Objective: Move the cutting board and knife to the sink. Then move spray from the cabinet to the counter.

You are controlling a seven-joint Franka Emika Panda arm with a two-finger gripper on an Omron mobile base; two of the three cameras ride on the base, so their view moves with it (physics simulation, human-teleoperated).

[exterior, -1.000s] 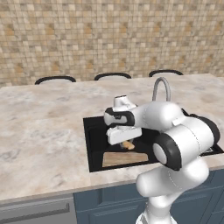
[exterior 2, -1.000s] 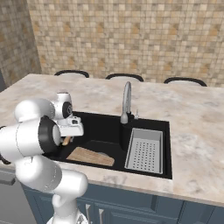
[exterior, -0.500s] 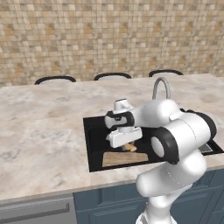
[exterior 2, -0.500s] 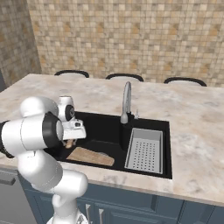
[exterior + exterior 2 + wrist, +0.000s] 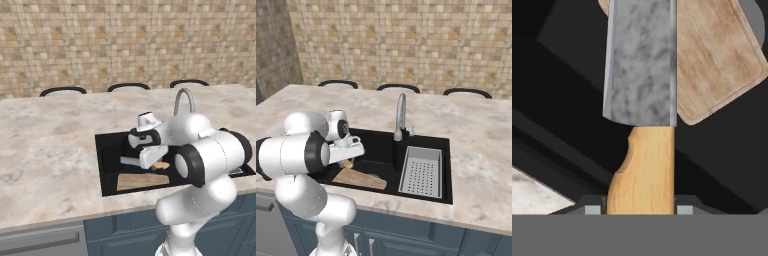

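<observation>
The light-brown wooden cutting board is already lying in the deep black sink, near its front edge. The grey-bladed, orange-handled knife is gripped at its handle by the partly closed pincer (poised above the basin), so its release and the spray transfer are judged outstanding.

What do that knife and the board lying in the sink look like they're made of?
The knife: blade looks like dull grey steel, mottled and matte; handle looks like pale, smooth wood with faint grain. The cutting board: light-brown wood, judging by its streaky grain lines. The sink is matte black, maybe composite or coated metal; the look leaves that open.
</observation>
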